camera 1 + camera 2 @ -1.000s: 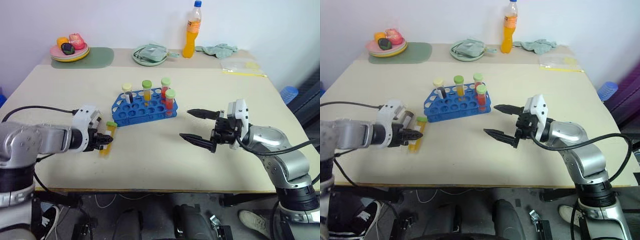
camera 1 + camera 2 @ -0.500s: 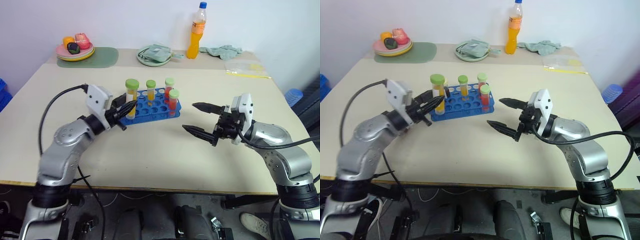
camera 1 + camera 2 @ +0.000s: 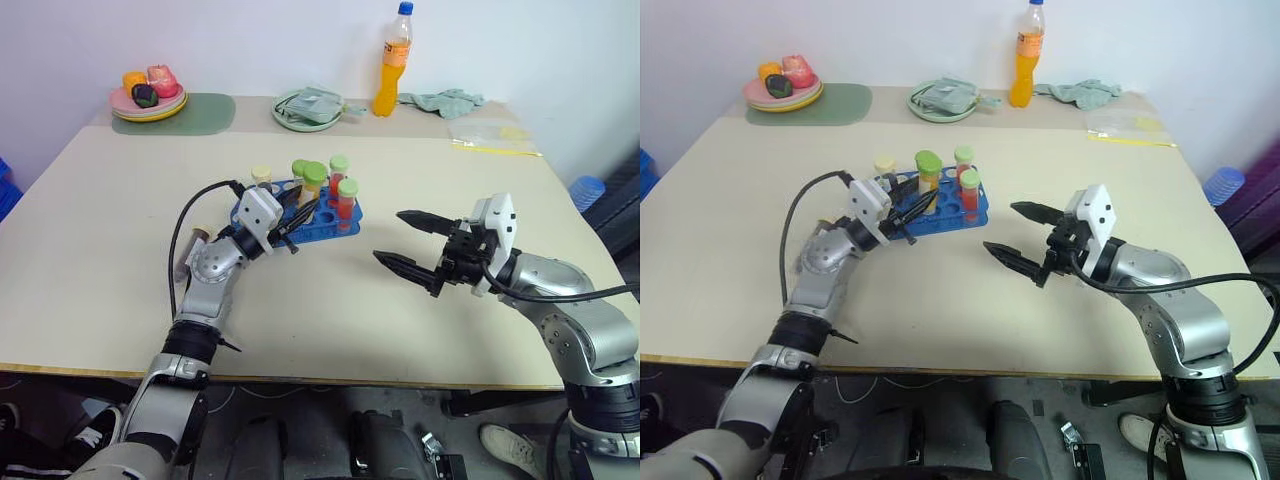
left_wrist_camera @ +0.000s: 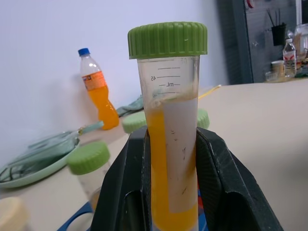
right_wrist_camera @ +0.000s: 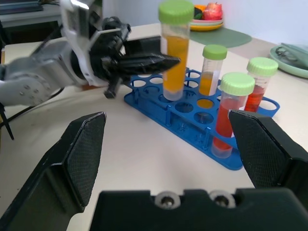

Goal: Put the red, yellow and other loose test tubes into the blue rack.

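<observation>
Left eye view: left claw [image 3: 303, 207] pinches an upright green-capped plastic tube of yellow liquid [image 3: 313, 186] over the blue plastic rack [image 3: 297, 211] on the beige bench [image 3: 320, 300].

Right wrist view: right claw [image 5: 171, 154] is spread, empty, near the rack's side.

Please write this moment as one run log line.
left gripper: shut on yellow tube | tube: over blue rack, not inserted | right gripper: open, empty

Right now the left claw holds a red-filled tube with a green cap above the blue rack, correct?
Not quite: the tube in the left claw is yellow-filled, not red, as the left wrist view shows. It does have a green cap and is above the blue rack.
</observation>
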